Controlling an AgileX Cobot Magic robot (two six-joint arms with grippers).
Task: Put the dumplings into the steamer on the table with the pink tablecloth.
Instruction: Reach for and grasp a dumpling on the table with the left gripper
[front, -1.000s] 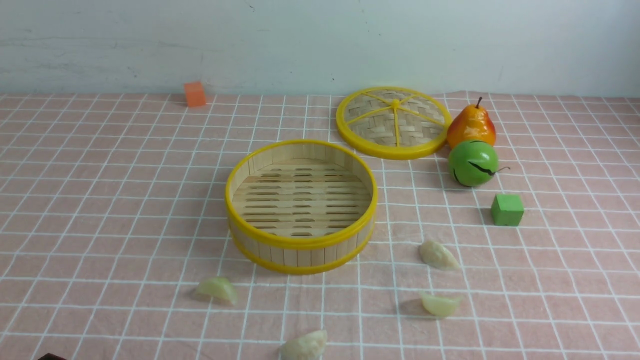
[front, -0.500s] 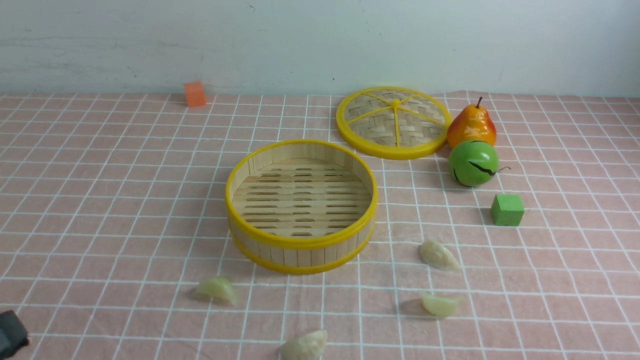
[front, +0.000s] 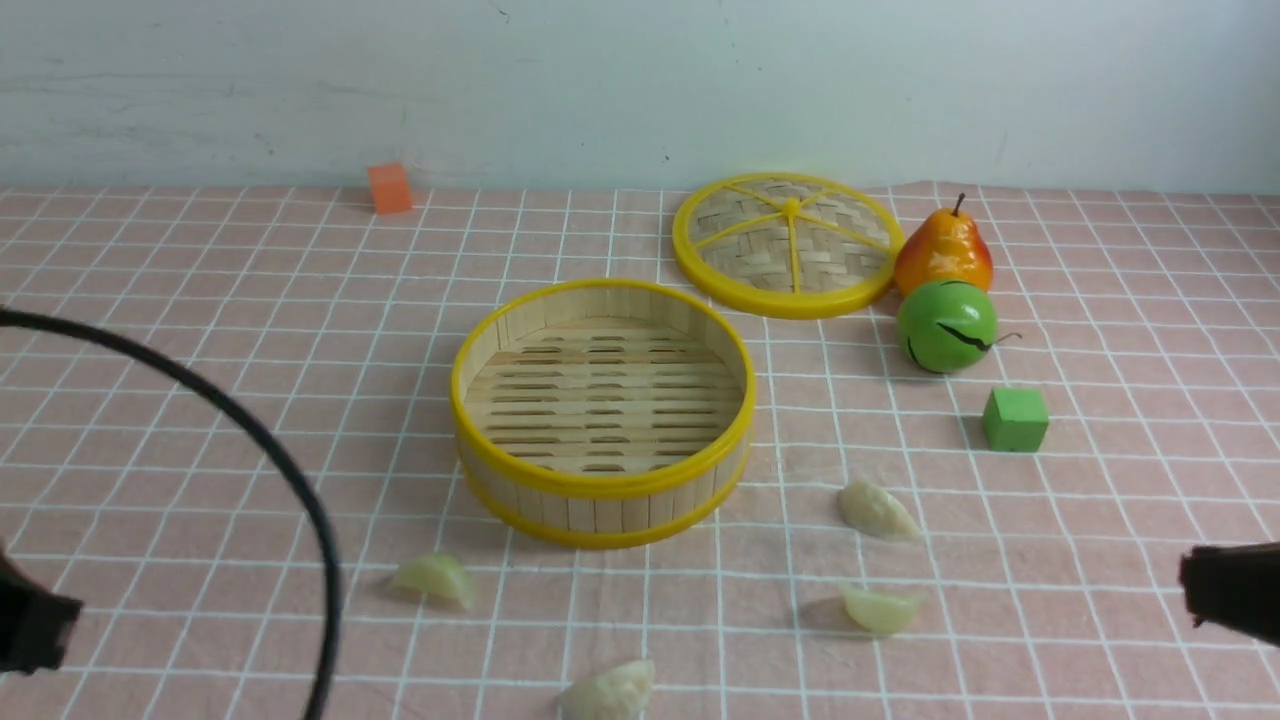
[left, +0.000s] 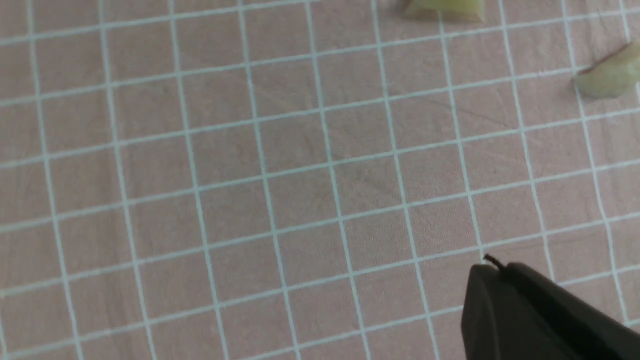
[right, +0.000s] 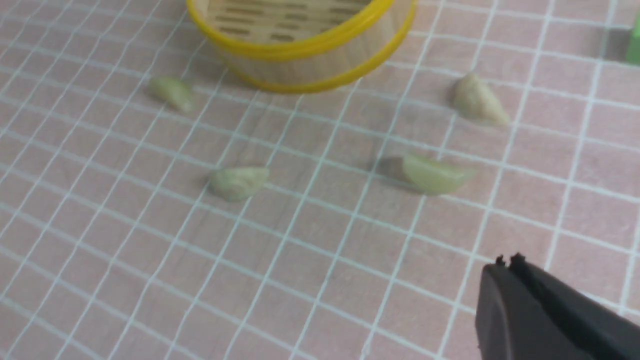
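From here I see the steamer (front: 604, 487) sitting on the pink tablecloth (front: 250, 350), and all four dumplings (front: 432, 577) (front: 608, 690) (front: 880, 608) (front: 877, 510) lie outside it: one nearer its front left, one in front, two off its front right; the left gripper (left: 492, 265) and right gripper (right: 509, 261), both nearer me than the steamer, have their tips closed together, gripping nothing

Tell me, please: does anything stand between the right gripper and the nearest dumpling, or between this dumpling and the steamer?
Nothing visible stands between the right gripper and the nearest dumpling. Toward the steamer, only its raised wall is in the way.
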